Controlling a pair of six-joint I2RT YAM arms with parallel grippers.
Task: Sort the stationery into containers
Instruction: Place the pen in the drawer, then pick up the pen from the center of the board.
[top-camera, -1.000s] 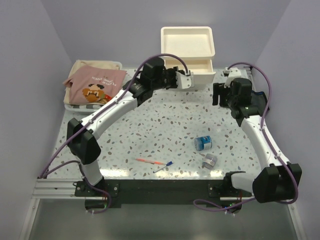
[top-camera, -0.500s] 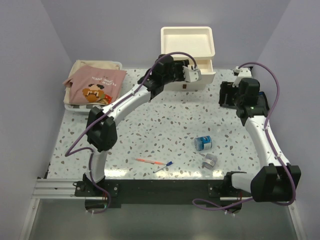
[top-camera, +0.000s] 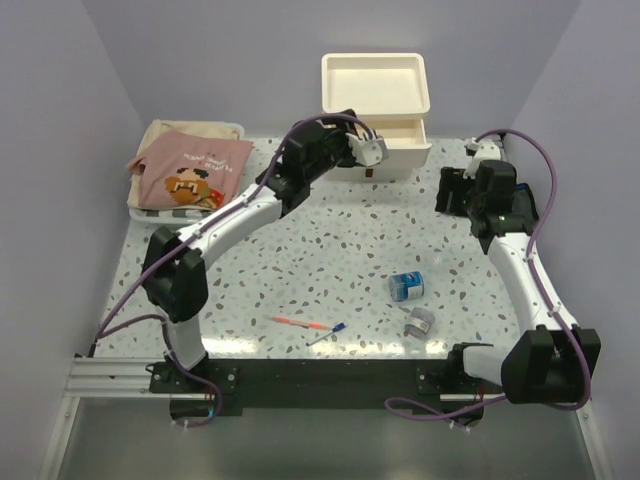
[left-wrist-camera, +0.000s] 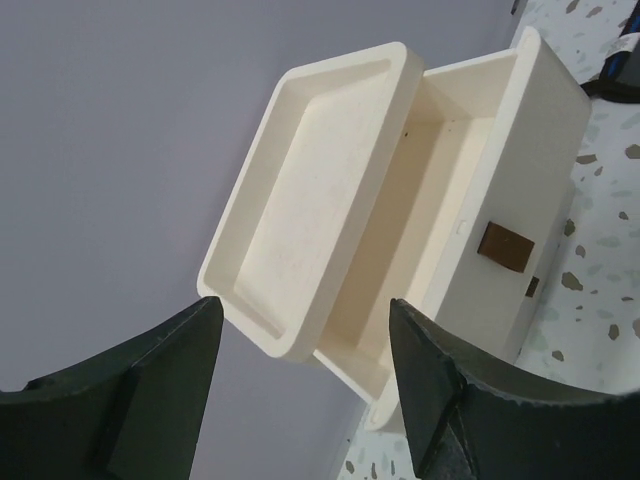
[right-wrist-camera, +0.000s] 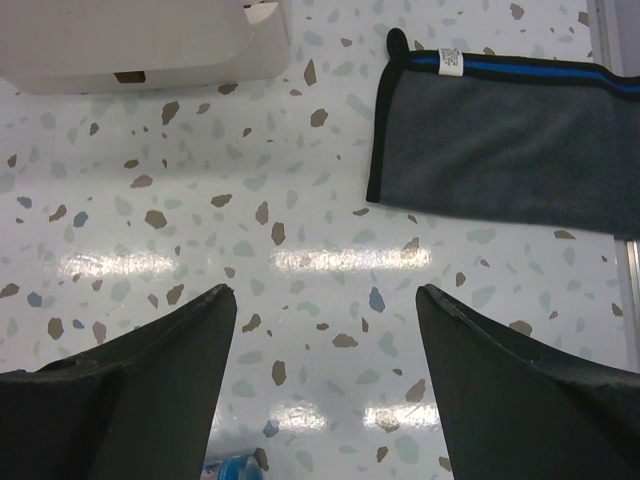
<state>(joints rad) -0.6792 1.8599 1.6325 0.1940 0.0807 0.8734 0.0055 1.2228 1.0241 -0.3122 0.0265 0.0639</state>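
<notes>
The cream drawer unit (top-camera: 375, 92) stands at the back with its tray top (left-wrist-camera: 310, 190) bare. Its top drawer (left-wrist-camera: 440, 190) is pulled out, brown handle (left-wrist-camera: 505, 247) facing me, and shows nothing inside. My left gripper (top-camera: 368, 148) (left-wrist-camera: 305, 310) hovers open just in front of the drawer, touching nothing. My right gripper (top-camera: 447, 190) (right-wrist-camera: 325, 295) hangs open over bare table beside the navy pouch (right-wrist-camera: 500, 140). A blue roll (top-camera: 406, 287) (right-wrist-camera: 235, 468), a grey roll (top-camera: 419, 322), a red pen (top-camera: 298, 323) and a blue pen (top-camera: 328, 335) lie near the front edge.
A pink and cream cloth bag (top-camera: 190, 170) lies on a white tray at the back left. Purple walls close in the table on three sides. The speckled tabletop (top-camera: 320, 250) lies between the arms.
My left gripper has opened, let go of the drawer handle and moved a little toward the back. The right arm has shifted slightly toward the right.
</notes>
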